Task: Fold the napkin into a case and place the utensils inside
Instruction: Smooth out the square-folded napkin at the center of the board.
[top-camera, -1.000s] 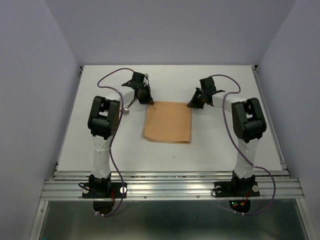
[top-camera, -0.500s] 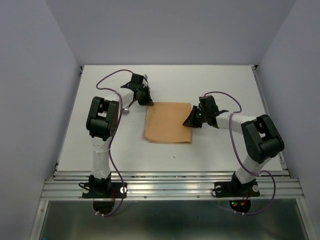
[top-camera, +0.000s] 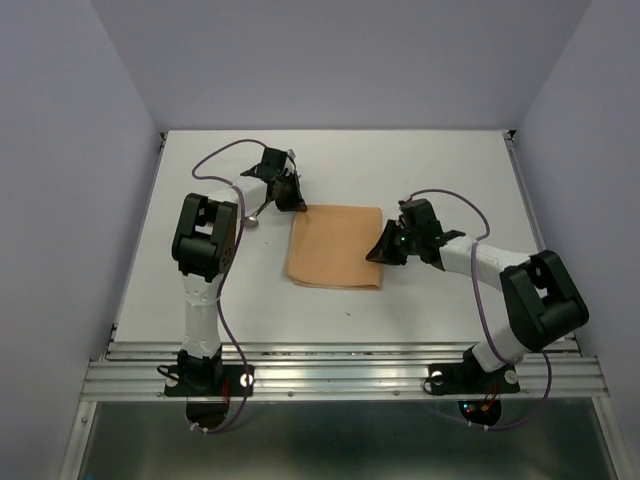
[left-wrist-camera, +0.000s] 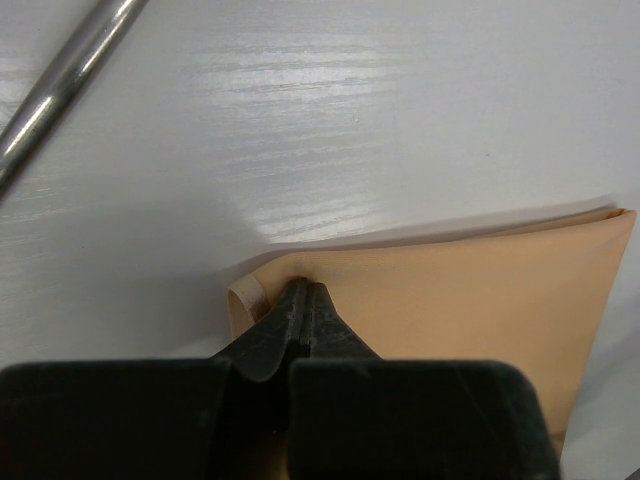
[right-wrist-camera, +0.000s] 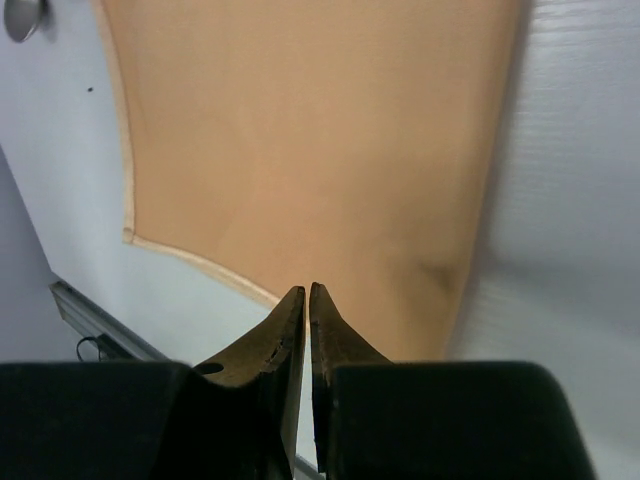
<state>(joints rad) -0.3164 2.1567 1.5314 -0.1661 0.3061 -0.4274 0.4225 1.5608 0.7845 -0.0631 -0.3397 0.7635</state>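
Left tool (left-wrist-camera: 303, 292): clamped shut on the napkin (top-camera: 335, 245), pinching one corner. The cloth humps up slightly right at the tips, and a small curl of edge sits just left of them. The rest of the napkin spreads ahead and to the right of that tool, flat on the counter (top-camera: 450, 170). Two layers seem to show along the edge ahead of the tool.

Spoon (top-camera: 253, 221): on the counter ahead-left of the left tool, off the cloth, handle running diagonally. The bowl is near the napkin but not touching it.

Right tool (right-wrist-camera: 306, 292): narrow, fingers almost together with a thin slit between them. The tips sit over the napkin just inside its edge; can't tell if they touch the cloth. From this tool the napkin fills the view ahead, and the spoon bowl is far ahead-left, past the opposite corner.

The two tools are well apart, on opposite sides of the napkin.
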